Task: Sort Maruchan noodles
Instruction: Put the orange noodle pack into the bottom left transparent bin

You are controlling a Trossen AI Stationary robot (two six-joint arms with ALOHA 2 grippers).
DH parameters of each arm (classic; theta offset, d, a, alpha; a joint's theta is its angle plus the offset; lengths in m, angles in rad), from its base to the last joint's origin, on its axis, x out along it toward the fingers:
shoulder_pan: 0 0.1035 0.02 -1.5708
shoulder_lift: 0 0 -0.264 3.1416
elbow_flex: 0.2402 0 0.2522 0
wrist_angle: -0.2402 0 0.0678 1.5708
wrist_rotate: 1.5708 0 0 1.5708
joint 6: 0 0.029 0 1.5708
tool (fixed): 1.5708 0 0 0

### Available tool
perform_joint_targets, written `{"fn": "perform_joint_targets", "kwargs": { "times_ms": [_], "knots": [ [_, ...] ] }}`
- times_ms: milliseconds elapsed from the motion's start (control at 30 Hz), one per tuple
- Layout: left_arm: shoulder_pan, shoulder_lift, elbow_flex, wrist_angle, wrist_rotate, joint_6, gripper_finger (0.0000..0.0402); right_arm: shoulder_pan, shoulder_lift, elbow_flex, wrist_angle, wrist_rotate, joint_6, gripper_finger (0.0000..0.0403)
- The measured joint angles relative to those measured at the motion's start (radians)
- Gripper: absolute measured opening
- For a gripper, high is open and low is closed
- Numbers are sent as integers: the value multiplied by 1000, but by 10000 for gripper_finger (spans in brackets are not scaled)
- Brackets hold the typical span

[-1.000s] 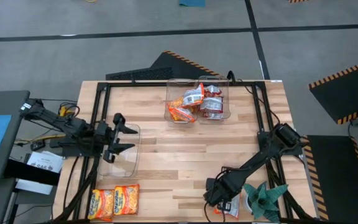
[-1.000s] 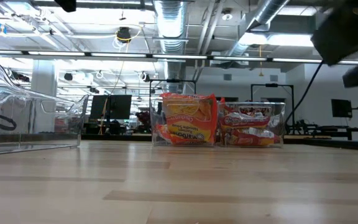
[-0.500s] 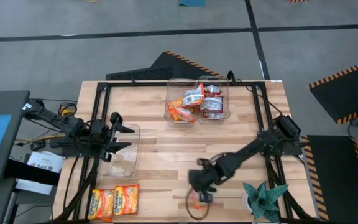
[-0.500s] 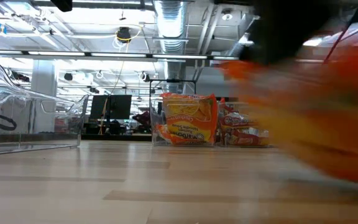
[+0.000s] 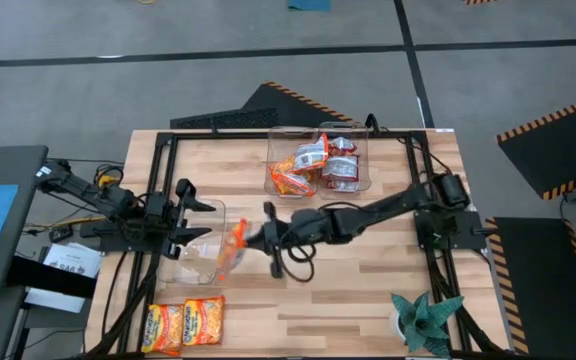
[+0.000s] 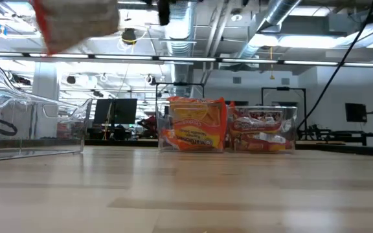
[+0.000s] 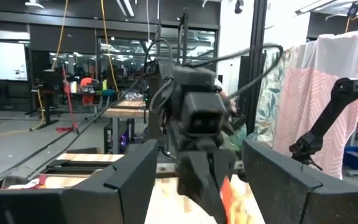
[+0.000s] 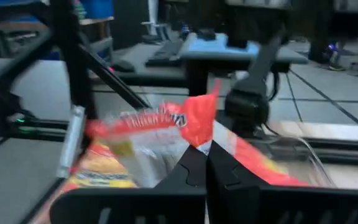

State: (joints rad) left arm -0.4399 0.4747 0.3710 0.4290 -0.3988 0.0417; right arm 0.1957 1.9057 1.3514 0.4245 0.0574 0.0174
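Observation:
My right gripper (image 5: 251, 240) reaches across the table toward its left side and is shut on a white-silver, red-printed Maruchan packet (image 5: 234, 248). In the low view that packet (image 6: 76, 22) hangs high above the table. It sits over the right rim of a clear bin (image 5: 193, 262). My left gripper (image 5: 200, 220) stands open over that bin, facing the right gripper (image 7: 197, 118). Two orange packets (image 5: 183, 322) lie flat at the near left corner. More packets (image 5: 318, 165) fill a clear two-part bin at the far side. My right gripper pinches the packet between its two fingers (image 8: 188, 171) at one edge (image 8: 199, 134). The fingers come level from the table's right side. The packet is lifted clear and sticks out past the fingertips, tilted. My left gripper: I cannot tell whether it touches the clear bin.
The far bin holds orange packets (image 6: 193, 126) in one part and white-red ones (image 6: 261, 133) in the other. A teal spiky plant (image 5: 426, 318) stands at the near right corner. A black frame (image 5: 163, 150) runs along the table's edges. Bare wood (image 5: 368, 260) lies between.
My right gripper has swept from the near right corner beside the teal plant toward the table's left and up, carrying the packet. The packet has come off the table and now hangs over the right rim of the clear bin by my left gripper.

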Motion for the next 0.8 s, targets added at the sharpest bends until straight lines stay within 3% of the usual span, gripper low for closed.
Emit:
{"fn": "perform_joint_targets", "kwargs": {
  "times_ms": [133,300,467,800],
  "knots": [
    [0,0,0,-2,-1,0,224,-50,83,1,164,-2,0,6],
    [0,0,0,-4,-4,0,224,-90,216,104,307,-23,24,6],
    [0,0,0,-4,-6,0,224,-95,342,260,301,-86,35,6],
    [0,0,-1,-10,-7,3,224,-99,527,520,256,-116,35,8]
  ]
}}
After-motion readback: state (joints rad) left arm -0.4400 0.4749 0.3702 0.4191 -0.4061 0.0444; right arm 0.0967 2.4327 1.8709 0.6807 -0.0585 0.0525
